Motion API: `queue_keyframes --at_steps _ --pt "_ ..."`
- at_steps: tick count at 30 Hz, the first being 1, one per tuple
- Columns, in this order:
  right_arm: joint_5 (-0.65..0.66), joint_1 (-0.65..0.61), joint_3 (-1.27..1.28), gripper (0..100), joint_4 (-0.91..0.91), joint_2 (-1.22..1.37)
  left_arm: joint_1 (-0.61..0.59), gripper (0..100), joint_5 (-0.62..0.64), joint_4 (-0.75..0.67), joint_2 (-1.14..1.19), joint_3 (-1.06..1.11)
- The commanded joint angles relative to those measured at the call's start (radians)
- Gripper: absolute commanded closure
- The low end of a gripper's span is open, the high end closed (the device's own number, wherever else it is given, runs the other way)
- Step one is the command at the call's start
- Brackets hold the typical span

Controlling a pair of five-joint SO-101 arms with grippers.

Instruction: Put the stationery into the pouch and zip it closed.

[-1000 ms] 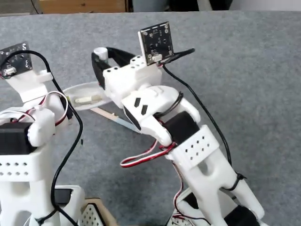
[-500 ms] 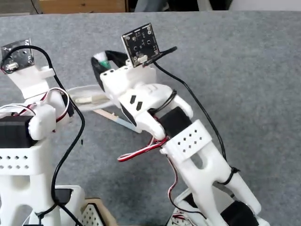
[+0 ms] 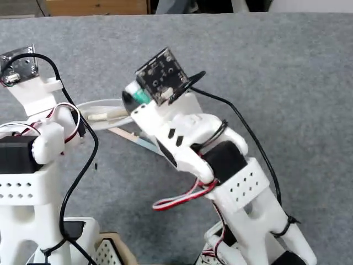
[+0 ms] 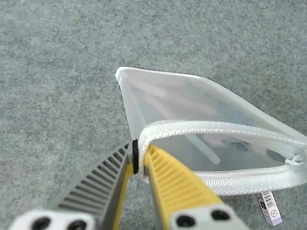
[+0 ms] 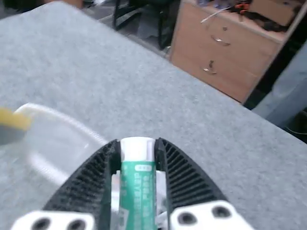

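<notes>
Pinching one end of the pouch's (image 4: 192,105) mouth, the left tool (image 4: 136,152) has its grey and yellow fingers shut on the white zip tape (image 4: 216,128). The mesh bag lies on the grey surface (image 3: 287,66) with its opening propped up in a loop. The right tool (image 5: 137,143) is clamped round a green glue stick (image 5: 136,191), white cap leading. It holds the stick up off the surface, close by the far end of the pouch's rim and not yet inside. Whether it hangs right over the opening or just beside it, I can't say from here.

Something pale and stubby (image 3: 102,116) already sits in the bag, though I can't make out what it is. A thin flat strip (image 3: 134,138), wood-coloured with a bluish end, lies on the surface just beside the pouch, partly under the right arm.

To my eye this is the filling stage, somewhere around the middle, with the glue stick the piece in hand. The next move looks to call for bringing the cap end over the loop and tipping it down past the zip tape. The right tool should let go only once most of the stick is inside the mesh. The left tool's pinch would need to stay put, or the mouth will likely sag shut. I'd guess the flat strip goes in after that, and the zip is not yet drawn.
</notes>
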Motion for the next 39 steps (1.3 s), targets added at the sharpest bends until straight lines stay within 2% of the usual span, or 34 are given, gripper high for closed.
queue_keyframes --at_steps 1,5,16,23,28,39 --pt "0.021 -0.095 -0.11 98.6 0.064 -0.036 -0.008 97 0.006 0.002 0.0 -0.042" --pt "0.023 -0.123 -0.102 98.6 0.038 -0.035 -0.008 97 0.006 0.008 0.0 -0.064" --pt "0.017 0.282 0.117 98.6 0.029 -0.036 -0.01 97 0.005 0.023 0.0 -0.068" --pt "0.014 0.41 0.317 98.6 -0.072 -0.015 -0.012 97 0.005 0.026 0.0 -0.068" --pt "-0.066 0.483 0.315 98.6 -0.069 0.162 -0.012 97 0.005 0.026 0.0 -0.065" --pt "-0.077 0.493 0.041 98.5 -0.066 0.722 -0.064 97 0.005 0.026 0.0 -0.062"
